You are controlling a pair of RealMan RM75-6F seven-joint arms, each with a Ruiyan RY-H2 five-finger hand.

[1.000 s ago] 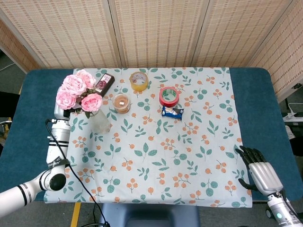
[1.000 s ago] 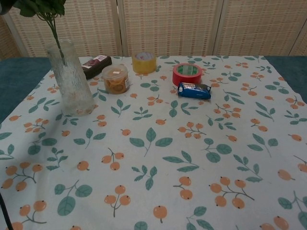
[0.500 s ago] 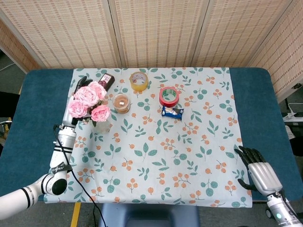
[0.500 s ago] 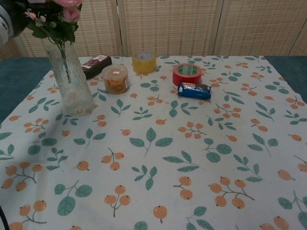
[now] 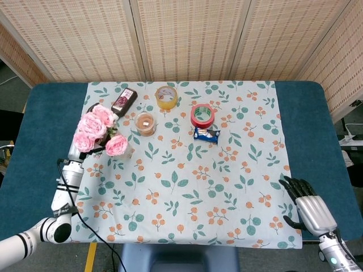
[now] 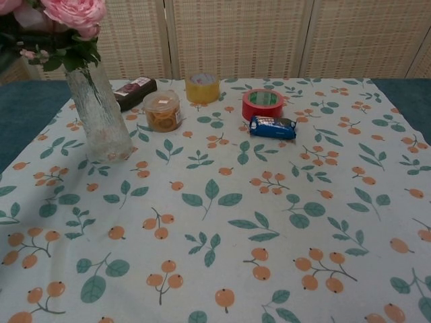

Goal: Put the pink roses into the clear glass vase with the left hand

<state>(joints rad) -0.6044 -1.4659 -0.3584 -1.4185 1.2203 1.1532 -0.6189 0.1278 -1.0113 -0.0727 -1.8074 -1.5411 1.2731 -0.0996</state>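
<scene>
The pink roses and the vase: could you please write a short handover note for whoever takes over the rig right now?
Left hand: hidden behind the pink roses; open, holds nothing.
Right hand: open, holds nothing, at the near right table edge.
Done: rose stems sit inside the clear glass vase, blooms above its rim; the vase stands upright at the cloth's far left.
Left: withdraw the left hand without tipping the vase.

staged test room: woven screen panels behind clothed table.

roses in vase | jar right of vase | tape roll behind snack packet
</scene>
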